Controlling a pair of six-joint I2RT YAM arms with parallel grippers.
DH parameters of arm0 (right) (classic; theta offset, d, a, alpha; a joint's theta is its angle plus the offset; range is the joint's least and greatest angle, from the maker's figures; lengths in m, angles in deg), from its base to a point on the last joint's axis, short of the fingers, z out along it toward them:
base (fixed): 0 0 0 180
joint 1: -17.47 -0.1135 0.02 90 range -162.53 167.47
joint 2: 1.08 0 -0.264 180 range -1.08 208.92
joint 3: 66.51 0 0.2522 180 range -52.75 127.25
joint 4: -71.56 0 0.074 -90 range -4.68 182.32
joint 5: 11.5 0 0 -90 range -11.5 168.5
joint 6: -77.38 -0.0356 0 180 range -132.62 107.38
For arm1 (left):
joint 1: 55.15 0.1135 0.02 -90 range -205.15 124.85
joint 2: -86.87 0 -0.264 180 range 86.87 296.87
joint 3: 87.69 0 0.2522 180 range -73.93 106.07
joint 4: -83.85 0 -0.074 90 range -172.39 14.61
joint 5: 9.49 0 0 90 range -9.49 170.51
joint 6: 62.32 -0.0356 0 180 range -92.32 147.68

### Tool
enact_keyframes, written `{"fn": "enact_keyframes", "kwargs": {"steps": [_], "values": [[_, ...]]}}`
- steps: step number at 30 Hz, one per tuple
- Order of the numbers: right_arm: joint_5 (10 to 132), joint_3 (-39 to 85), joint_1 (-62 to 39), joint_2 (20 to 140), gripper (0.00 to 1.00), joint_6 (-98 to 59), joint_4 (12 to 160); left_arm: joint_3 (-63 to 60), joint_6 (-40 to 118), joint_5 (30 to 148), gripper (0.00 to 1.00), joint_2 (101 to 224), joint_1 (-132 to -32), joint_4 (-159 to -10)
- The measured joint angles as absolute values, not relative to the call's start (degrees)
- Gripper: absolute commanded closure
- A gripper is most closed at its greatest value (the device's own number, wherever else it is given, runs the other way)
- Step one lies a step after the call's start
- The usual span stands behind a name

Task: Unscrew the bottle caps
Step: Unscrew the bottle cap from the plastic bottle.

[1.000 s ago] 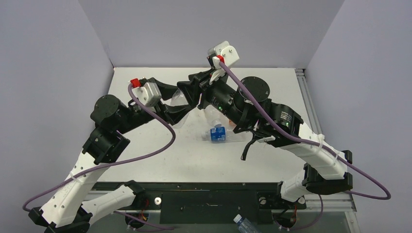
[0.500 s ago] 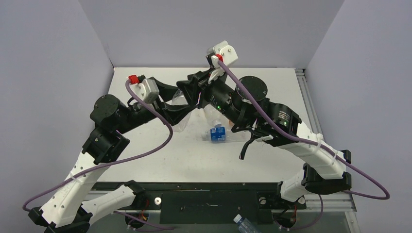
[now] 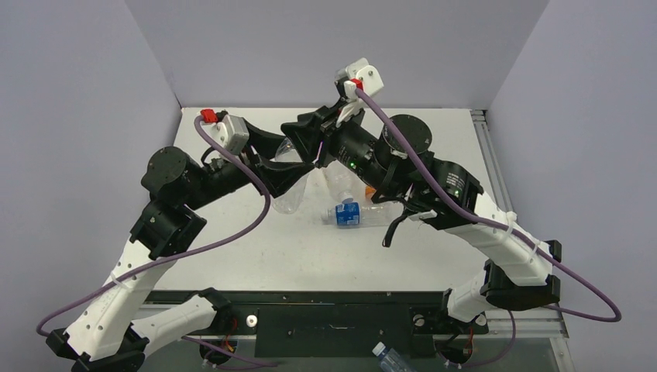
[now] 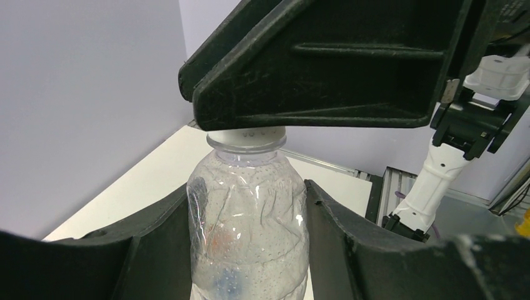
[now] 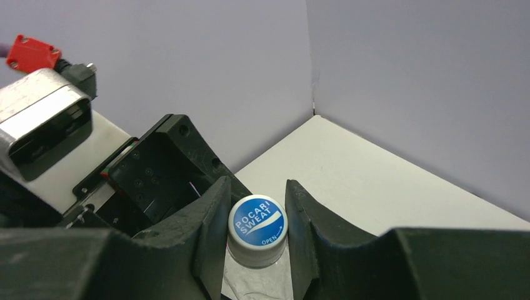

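A clear crinkled bottle (image 4: 247,212) stands upright between the fingers of my left gripper (image 4: 247,240), which is shut on its body. Its bottle cap (image 5: 257,225) is white-sided with a blue printed top. My right gripper (image 5: 257,232) comes down over it from above and is shut on the cap, both fingers pressed to its sides. In the left wrist view only the cap's white lower edge (image 4: 245,133) shows under the right gripper's black finger (image 4: 325,69). From above, both grippers meet at the back middle of the table, the left gripper (image 3: 288,169) below the right gripper (image 3: 300,132).
A blue-labelled bottle (image 3: 350,213) lies on its side on the white table (image 3: 256,256), under the right arm. Another clear bottle (image 3: 341,183) lies just behind it. One more bottle (image 3: 387,358) sits below the table's near edge. Walls close the left, back and right.
The right gripper's fingers have stayed shut on the cap. Both grippers have shifted slightly toward the back of the table.
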State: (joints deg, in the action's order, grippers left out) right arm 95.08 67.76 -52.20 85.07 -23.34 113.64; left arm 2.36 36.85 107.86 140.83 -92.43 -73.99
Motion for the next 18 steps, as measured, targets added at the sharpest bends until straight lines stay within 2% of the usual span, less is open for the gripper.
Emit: {"fn": "enact_keyframes", "kwargs": {"steps": [3, 10, 18], "values": [[89.2, 67.5, -50.2, 84.5, 1.0, -23.3, 113.3, 3.0, 38.8, 109.4, 1.0, 141.1, -91.9, -74.2], [56.2, 59.3, -43.4, 77.6, 1.0, -24.7, 105.7, 6.0, 46.6, 125.1, 1.0, 142.7, -91.1, -76.9], [34.6, 57.1, -42.5, 76.4, 1.0, -28.1, 94.7, 11.2, 52.2, 139.0, 1.0, 143.5, -92.2, -79.6]]}}
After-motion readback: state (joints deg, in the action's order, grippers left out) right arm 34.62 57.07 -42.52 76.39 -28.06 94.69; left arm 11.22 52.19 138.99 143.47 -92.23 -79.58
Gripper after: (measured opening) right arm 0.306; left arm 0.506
